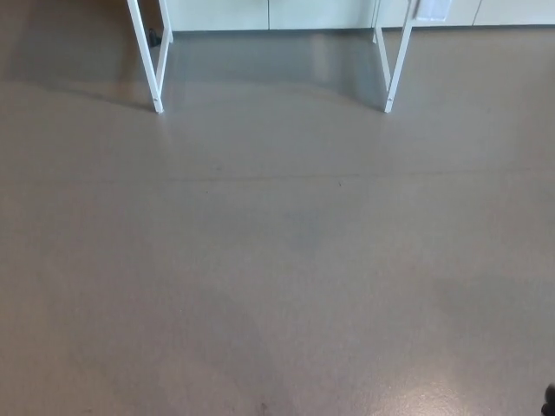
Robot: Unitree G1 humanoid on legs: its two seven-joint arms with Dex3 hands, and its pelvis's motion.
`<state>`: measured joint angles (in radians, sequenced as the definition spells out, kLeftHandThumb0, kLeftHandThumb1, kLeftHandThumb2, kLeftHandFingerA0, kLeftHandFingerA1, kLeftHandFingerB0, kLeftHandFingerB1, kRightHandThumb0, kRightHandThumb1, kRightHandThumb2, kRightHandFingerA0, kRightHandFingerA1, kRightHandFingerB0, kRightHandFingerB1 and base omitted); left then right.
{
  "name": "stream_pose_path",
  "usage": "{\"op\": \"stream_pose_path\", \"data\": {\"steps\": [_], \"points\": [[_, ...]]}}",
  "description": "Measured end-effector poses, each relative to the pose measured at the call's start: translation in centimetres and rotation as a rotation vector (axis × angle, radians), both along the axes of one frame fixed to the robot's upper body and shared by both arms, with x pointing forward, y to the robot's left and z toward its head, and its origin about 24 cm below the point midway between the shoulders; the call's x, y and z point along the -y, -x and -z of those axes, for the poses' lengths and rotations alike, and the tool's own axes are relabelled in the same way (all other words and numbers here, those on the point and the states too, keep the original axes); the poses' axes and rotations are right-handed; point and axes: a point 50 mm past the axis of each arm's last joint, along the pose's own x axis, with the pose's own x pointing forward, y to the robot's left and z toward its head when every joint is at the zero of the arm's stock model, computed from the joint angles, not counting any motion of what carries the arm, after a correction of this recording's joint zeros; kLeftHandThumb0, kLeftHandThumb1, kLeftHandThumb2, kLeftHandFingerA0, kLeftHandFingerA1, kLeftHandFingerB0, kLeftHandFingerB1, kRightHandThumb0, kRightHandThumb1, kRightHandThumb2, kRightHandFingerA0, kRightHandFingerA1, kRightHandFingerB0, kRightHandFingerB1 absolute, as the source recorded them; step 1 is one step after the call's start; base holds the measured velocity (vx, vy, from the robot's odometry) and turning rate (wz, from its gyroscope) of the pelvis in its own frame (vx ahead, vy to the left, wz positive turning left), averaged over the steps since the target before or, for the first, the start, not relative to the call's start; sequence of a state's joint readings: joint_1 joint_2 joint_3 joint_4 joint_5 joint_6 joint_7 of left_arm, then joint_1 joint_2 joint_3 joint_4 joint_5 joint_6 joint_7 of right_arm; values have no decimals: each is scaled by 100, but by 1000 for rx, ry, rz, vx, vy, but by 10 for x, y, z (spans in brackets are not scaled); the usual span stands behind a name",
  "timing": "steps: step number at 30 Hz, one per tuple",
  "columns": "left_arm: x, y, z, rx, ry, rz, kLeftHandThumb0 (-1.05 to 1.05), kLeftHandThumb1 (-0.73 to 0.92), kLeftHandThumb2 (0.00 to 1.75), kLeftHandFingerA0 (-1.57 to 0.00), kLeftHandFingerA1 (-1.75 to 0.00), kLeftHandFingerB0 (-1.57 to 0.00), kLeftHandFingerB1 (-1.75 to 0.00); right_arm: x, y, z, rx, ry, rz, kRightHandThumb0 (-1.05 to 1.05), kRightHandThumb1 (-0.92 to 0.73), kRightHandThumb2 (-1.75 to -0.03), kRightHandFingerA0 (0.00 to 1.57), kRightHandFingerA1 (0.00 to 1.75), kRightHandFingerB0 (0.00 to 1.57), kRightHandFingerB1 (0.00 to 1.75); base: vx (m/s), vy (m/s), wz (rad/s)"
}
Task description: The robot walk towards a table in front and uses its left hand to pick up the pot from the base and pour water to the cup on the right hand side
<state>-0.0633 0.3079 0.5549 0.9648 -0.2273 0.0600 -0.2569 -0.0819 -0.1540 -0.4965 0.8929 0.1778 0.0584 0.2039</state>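
Grey, smooth floor (277, 260), white metal table legs (156, 61), white cabinet fronts and the right hand's dark fingertips are all that shows; pot, cup and the left hand are out of view, so handling and hold cannot be judged.

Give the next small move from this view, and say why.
Probably keep walking straight ahead: only the two white metal table legs and white cabinet fronts show at the top, across bare grey floor. No pot or cup is in view, only the right hand's fingertips, so reaching would be premature.
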Motion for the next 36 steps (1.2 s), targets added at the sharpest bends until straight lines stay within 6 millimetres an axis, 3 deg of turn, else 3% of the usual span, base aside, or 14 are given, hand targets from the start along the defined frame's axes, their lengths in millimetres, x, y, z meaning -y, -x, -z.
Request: {"op": "stream_pose_path", "data": {"steps": [5,6,8,9,10,12,13,14,16,18,25,26,30,36], "points": [[-10,11,-2,79,84,-80,2,80,61,-34,-38,-28,-35,6,13,2,61,-101,104,-24,-40,-94,29,62,12,51,0,0,0],[-11,16,-1,85,99,-91,2,82,61,-34,-38,-26,-35,7,19,4,62,-118,121,-29,-56,-67,28,53,18,37,0,0,0],[-11,28,3,82,129,-102,2,82,61,-34,-38,-26,-35,7,34,9,55,-150,139,-29,-56,-67,28,53,18,37,0,0,0],[-12,33,4,77,138,-103,2,57,99,-23,-53,-17,-50,7,42,11,48,-160,141,-29,-57,-66,26,52,17,37,0,0,0],[-12,39,6,67,144,-104,3,53,95,-27,-54,-19,-51,7,48,13,42,-169,145,-27,-49,-64,41,57,25,37,0,0,0],[-10,58,13,25,161,-117,3,53,95,-27,-54,-19,-51,7,69,20,11,-189,167,-27,-49,-64,41,57,25,37,141,20,-9],[-11,62,14,18,162,-120,3,53,95,-27,-54,-19,-51,7,77,22,-1,-197,180,-27,-49,-64,41,57,25,37,94,-4,14],[-12,64,13,17,162,-121,3,54,95,-26,-54,-17,-50,6,82,24,-9,-206,188,-19,-51,-58,53,60,31,38,92,-26,2],[-12,63,13,27,165,-115,3,54,95,-25,-54,-17,-50,5,88,27,-19,-216,213,-15,-52,-62,48,58,30,39,73,-28,34],[-10,68,15,19,176,-116,1,54,95,-26,-53,-17,-49,7,92,28,-22,-216,230,-23,-51,-57,54,59,34,39,57,9,-9],[-9,81,19,-11,191,-122,1,54,95,-26,-53,-16,-49,5,105,35,-48,-228,275,-22,-50,-57,55,61,34,40,71,184,-5],[-5,82,22,-16,205,-120,2,53,95,-23,-53,-15,-49,5,105,34,-43,-227,279,-29,-50,-55,54,58,33,38,129,368,-56],[-16,73,11,16,166,-101,2,53,95,-24,-53,-15,-49,1,109,37,-52,-239,279,-29,-50,-55,54,60,32,38,177,234,-2],[-15,73,13,7,178,-98,0,52,95,-24,-53,-17,-50,1,107,36,-33,-236,278,-30,-49,-55,55,61,35,39,226,13,7]]}}
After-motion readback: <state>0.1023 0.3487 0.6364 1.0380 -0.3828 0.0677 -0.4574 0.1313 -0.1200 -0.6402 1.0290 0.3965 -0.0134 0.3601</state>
